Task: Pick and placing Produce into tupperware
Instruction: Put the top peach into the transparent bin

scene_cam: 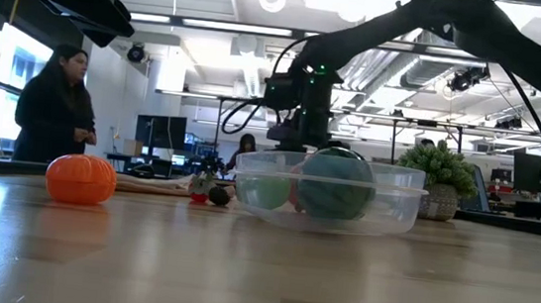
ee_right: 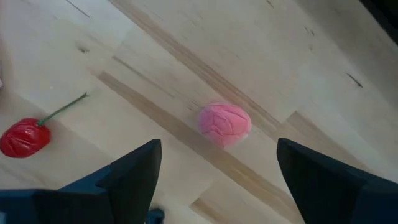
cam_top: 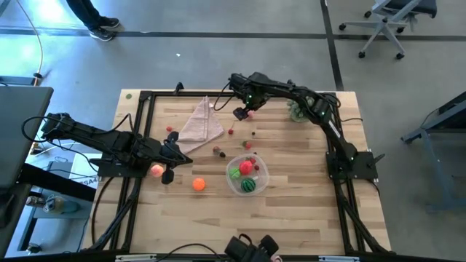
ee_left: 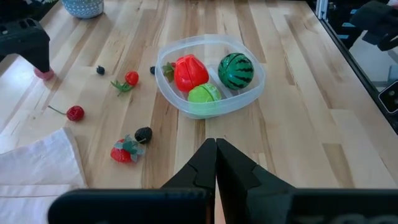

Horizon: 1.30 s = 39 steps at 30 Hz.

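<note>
Near table's left edge: left gripper, jaws pressed together, beside pink peach. Orange near front. Tupperware mid-table holds red fruit, green apple, melon. Toward far edge: right gripper, jaws spread over small pink fruit; red cherry beside.

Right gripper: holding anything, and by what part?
Nothing held. The right gripper hangs open above a small pink ridged berry lying on the wooden table.
</note>
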Each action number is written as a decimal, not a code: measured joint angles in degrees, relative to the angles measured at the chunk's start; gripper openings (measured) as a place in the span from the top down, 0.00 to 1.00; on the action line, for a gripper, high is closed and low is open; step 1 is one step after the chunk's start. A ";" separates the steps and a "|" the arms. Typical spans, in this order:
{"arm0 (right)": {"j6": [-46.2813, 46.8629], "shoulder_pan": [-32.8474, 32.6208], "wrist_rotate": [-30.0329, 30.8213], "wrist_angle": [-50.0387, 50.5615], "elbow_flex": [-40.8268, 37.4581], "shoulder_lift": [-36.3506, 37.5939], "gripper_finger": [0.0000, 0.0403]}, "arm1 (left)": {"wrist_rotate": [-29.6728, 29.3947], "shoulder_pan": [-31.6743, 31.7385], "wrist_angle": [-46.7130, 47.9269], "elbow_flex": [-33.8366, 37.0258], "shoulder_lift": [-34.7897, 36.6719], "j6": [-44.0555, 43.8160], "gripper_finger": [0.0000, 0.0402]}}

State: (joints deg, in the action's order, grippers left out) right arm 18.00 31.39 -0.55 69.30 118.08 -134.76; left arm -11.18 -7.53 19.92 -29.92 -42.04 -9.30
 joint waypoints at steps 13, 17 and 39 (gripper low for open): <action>-25.99 1.80 -2.97 1.67 -0.04 0.00 0.25 | 0.00 0.00 0.00 0.01 0.00 0.00 1.00; -32.29 1.71 -2.96 1.53 -0.04 0.00 0.25 | 0.00 0.00 0.00 0.01 0.00 0.00 1.00; -39.54 1.58 -1.43 -4.98 -3.56 0.04 0.25 | 0.00 0.00 0.00 0.01 0.00 0.00 1.00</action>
State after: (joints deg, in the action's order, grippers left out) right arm -21.54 32.97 -1.98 64.32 114.52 -134.72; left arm -11.18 -7.53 19.92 -29.91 -42.04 -9.30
